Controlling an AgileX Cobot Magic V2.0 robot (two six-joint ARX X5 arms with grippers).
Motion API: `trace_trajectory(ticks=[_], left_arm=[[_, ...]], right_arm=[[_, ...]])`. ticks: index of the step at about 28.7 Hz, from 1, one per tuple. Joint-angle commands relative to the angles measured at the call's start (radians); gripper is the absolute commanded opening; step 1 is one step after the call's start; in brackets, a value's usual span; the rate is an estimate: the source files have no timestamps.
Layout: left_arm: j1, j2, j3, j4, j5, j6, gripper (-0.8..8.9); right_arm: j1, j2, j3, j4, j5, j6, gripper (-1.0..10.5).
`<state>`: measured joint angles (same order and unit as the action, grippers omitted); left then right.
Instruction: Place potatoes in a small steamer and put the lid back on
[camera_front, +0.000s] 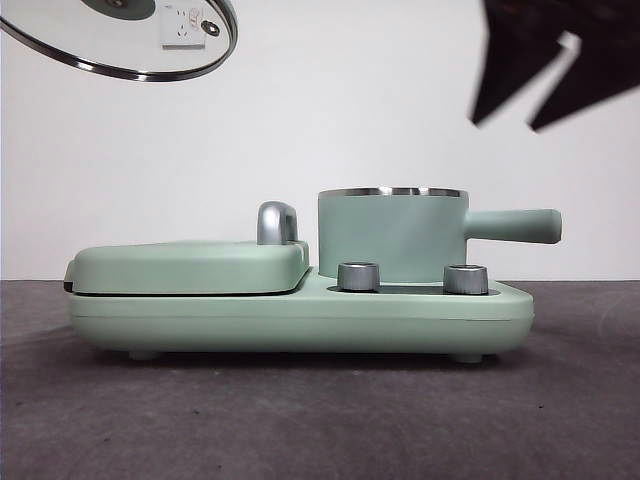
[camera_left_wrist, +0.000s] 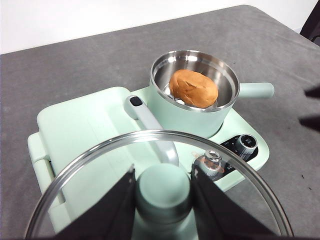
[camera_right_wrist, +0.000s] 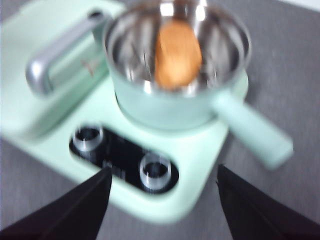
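The potato (camera_left_wrist: 193, 88) already sits inside the steamer (camera_front: 392, 238), so only the lid (camera_left_wrist: 160, 187) is left. The left gripper (camera_left_wrist: 163, 192) clamps the lid's knob and holds it high and off to one side, leaving the pot's mouth clear. The right gripper (camera_right_wrist: 161, 210) hangs empty with jaws apart above the dials (camera_right_wrist: 122, 155), seemingly done with its drop

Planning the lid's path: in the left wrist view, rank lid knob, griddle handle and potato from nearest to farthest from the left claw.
1. Lid knob, gripped by the left claw.
2. Griddle handle, just past the lid.
3. Potato, inside the steamer, farthest.
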<state>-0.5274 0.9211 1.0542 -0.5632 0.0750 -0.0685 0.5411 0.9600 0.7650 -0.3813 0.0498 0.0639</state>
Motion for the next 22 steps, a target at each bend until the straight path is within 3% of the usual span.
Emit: trace_trajectory(ticks=[1, 12, 22], left_arm=[[-0.004, 0.002, 0.02, 0.033, -0.001, -0.002, 0.1], [-0.005, 0.072, 0.02, 0.063, 0.002, 0.0, 0.1], [-0.063, 0.285, 0.02, 0.382, 0.04, 0.002, 0.1]], right_arm=[[0.024, -0.119, -0.067, -0.016, 0.012, 0.056, 3.3], [0.053, -0.442, -0.124, -0.262, 0.082, 0.142, 3.3], [0.053, -0.513, -0.124, -0.282, 0.078, 0.21, 3.3]])
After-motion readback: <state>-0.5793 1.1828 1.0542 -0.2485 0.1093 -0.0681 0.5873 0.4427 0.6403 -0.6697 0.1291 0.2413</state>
